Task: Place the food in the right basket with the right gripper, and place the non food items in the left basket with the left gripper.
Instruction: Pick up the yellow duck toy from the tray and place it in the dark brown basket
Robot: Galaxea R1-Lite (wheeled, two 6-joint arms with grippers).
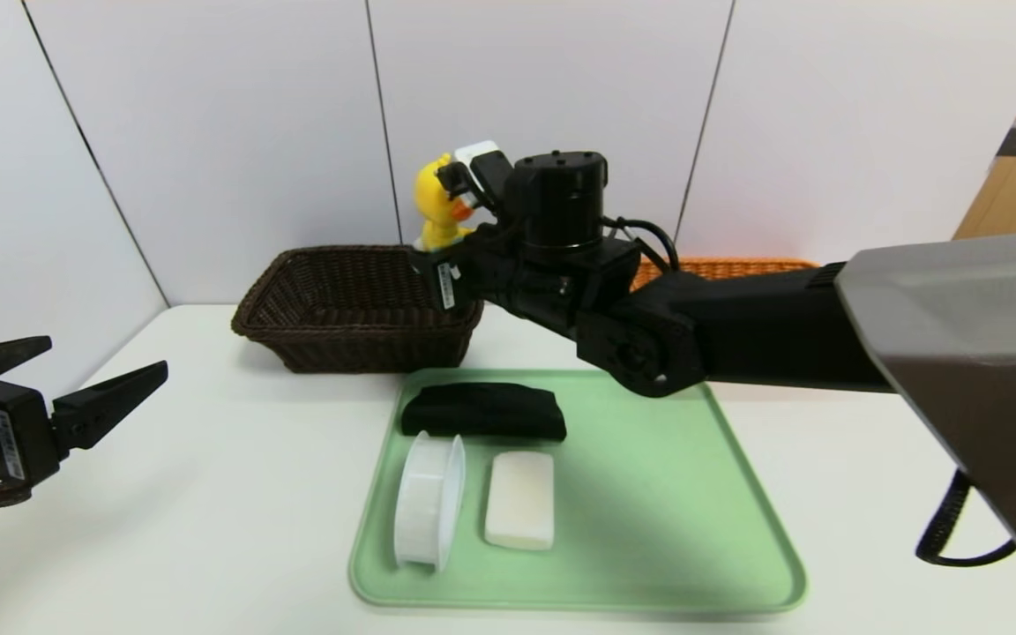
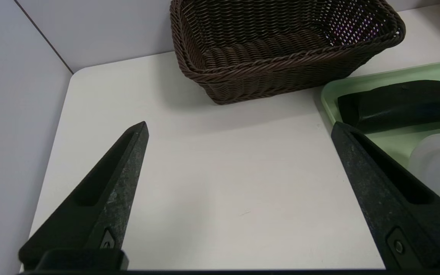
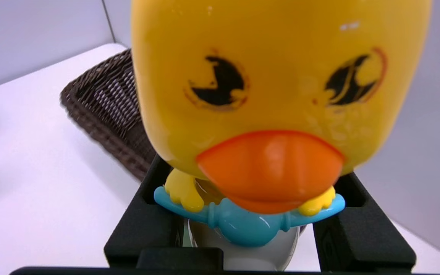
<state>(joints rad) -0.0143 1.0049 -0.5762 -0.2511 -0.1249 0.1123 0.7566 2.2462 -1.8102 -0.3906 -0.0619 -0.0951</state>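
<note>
Progress approx. nil for non-food: right pincer point(image 3: 243, 233) clenched on yellow plastic duck toy point(image 1: 439, 205) above dark brown wicker basket point(image 1: 354, 304), empty; left pincer point(image 2: 239, 130) released w/ black pouch point(image 1: 483, 411), white ribbed container point(image 1: 429, 500), soap-like bar point(image 1: 520, 499) on green tray point(image 1: 693, 529).

left gripper point(image 1: 76, 379) spread, raised | right gripper point(image 1: 446, 251) apparently clamped, raised

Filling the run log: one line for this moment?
right gripper: holds duck by dark basket | left gripper: open, idle | tray: three items

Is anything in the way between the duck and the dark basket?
No. The right pincer holds the duck up by the dark basket, near its right end. The basket's top is open.
</note>
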